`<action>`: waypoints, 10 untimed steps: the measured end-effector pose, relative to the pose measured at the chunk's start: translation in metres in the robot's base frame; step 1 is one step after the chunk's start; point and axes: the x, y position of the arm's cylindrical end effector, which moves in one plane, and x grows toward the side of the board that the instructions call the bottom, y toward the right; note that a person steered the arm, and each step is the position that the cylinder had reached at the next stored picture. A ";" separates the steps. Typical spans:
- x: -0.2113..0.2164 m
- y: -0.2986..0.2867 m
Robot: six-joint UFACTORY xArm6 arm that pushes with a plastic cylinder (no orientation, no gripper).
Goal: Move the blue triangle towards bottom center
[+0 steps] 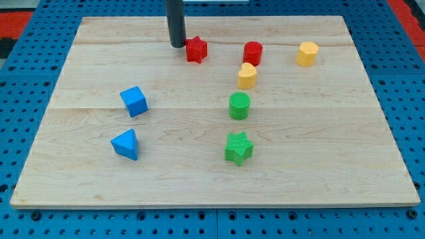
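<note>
Jaws are absent on this rig; my tip [177, 45] sits near the view's top, just left of the red star [196, 49]; the blue triangle [126, 144] lies well apart at lower left, below the blue cube [134, 101]; I judge 1 approach from its left is needed to push it rightward toward bottom center.

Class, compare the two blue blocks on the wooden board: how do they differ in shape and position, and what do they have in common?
The blue cube has square faces; the blue triangle is a wedge with a pointed top. The cube lies nearer the view's top, the triangle below it, closer to the board's bottom edge. The cube is also closer to my tip, which rests by the red star, touching neither blue block. Both are blue, similar in size, and on the board's left half.
</note>
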 end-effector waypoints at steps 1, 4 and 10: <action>0.005 -0.031; 0.100 -0.133; 0.104 -0.183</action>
